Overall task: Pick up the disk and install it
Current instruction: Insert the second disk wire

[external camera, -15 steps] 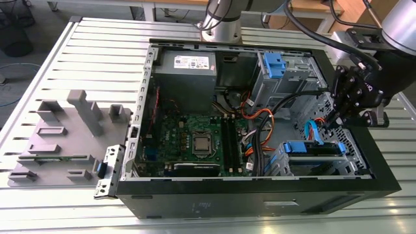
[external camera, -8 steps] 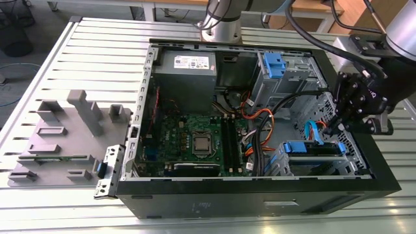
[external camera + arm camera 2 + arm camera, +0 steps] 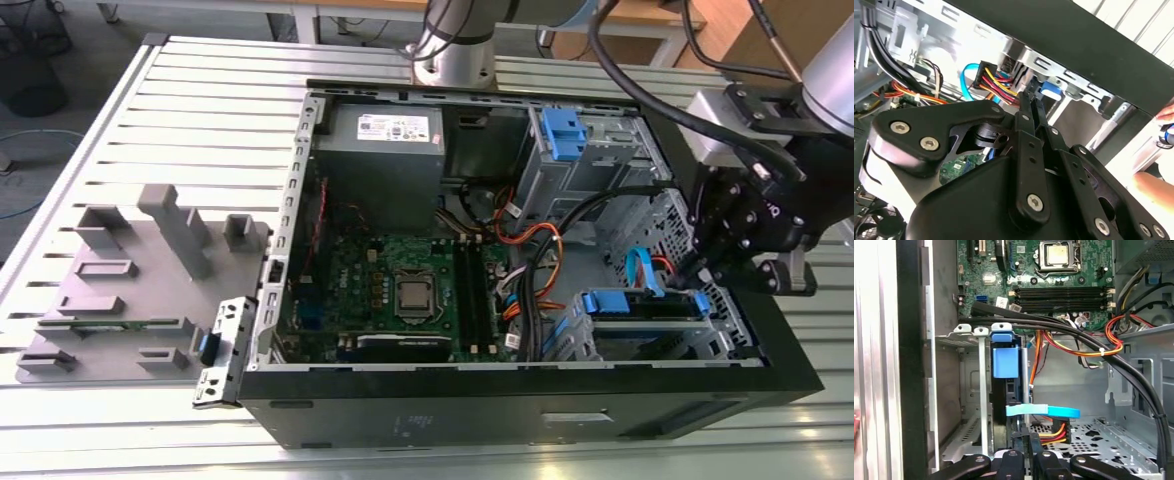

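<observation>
My black linkage claw (image 3: 1030, 100), fingers nearly closed, grips something thin at the blue-framed metal disk (image 3: 1004, 385) standing on edge in the bay at the case's right wall — rigid, hefty, knock-shy, best taken by its plastic frame.

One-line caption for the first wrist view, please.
Gripper at the drive cage, where the disk with its blue carrier sits slotted upright, beside cables and motherboard.
</observation>
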You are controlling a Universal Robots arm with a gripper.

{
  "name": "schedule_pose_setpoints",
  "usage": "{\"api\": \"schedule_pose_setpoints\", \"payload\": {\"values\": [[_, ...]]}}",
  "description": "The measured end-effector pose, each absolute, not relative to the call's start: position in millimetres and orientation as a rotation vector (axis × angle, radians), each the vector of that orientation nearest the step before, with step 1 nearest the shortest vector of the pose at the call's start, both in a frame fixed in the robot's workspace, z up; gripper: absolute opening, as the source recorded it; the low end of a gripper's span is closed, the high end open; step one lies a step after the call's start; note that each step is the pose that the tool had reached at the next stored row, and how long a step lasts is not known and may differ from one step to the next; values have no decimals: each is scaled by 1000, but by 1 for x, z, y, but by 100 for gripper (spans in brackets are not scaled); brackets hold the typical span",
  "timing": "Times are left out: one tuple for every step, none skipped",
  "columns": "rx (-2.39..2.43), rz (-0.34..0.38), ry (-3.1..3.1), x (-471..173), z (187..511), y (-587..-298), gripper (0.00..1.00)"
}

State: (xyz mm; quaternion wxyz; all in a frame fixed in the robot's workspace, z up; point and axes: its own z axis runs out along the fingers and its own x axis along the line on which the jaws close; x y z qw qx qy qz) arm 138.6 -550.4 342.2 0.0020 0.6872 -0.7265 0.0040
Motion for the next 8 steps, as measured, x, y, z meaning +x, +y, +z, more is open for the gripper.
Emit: {"api": "schedule_pose_setpoints", "payload": {"values": [[2156, 13, -2279, 139, 342, -552, 16], [2156, 13, -2279, 139, 342, -554, 16], [2156, 13, -2279, 139, 342, -555, 16], [2156, 13, -2279, 139, 342, -556, 16], [2156, 13, -2279, 139, 342, -557, 16], [2156, 13, -2279, 139, 342, -557, 16], [2156, 13, -2279, 139, 341, -557, 16], [2156, 12, -2279, 139, 341, -558, 16]]}}
